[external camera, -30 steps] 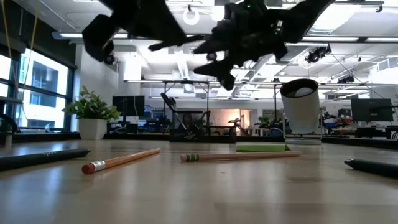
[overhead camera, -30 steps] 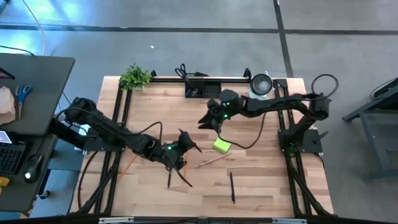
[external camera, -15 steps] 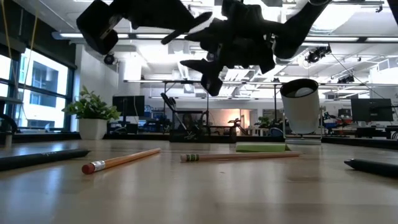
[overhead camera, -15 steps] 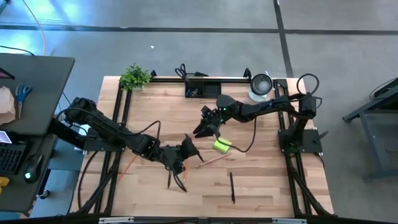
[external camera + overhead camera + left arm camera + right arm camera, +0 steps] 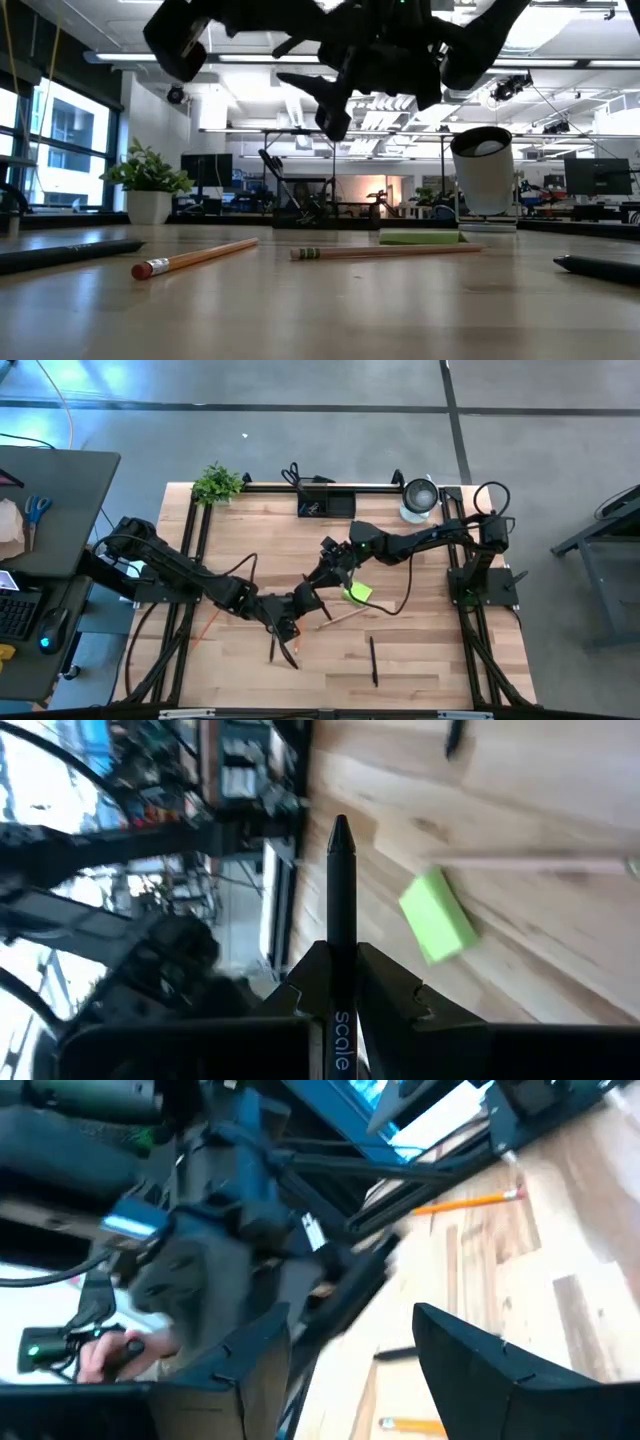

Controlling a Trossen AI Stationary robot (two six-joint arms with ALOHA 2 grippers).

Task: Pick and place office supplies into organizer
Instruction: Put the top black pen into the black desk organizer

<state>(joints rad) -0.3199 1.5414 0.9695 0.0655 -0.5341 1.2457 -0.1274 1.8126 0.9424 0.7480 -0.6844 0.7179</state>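
My left gripper (image 5: 303, 601) is above the middle of the table, shut on a black pen (image 5: 340, 880). The pen's tip (image 5: 340, 825) sticks out ahead of the fingers. My right gripper (image 5: 326, 568) is open just beyond it, facing the left gripper (image 5: 330, 1285) and touching nothing. A lime-green sticky-note pad (image 5: 357, 592) lies flat beside both grippers. A wooden pencil (image 5: 341, 617) lies near it. Other black pens (image 5: 373, 660) (image 5: 283, 651) and an orange pencil (image 5: 205, 625) lie nearer the front. The black organizer (image 5: 326, 503) stands at the far edge. My left gripper pinches the pen's barrel (image 5: 340, 948) between its two fingers (image 5: 385, 982). The pen lies along the fingers, its tip pointing ahead of them. The fingers come from the table's left, slanting slightly down. The pen is lifted clear of the table.
A silver-and-white cup (image 5: 420, 497) stands at the far right and a small potted plant (image 5: 217, 482) at the far left. Scissors (image 5: 292, 475) sit behind the organizer. A side desk (image 5: 45, 550) with blue scissors stands left of the table. Bare wood (image 5: 440, 660) lies at the near right.
My right gripper has come toward the table's near left, closing in on the left gripper, and has tipped its fingers more level. My left gripper has stayed nearly in place and rolled its wrist, turning the pen's tip toward the right gripper.
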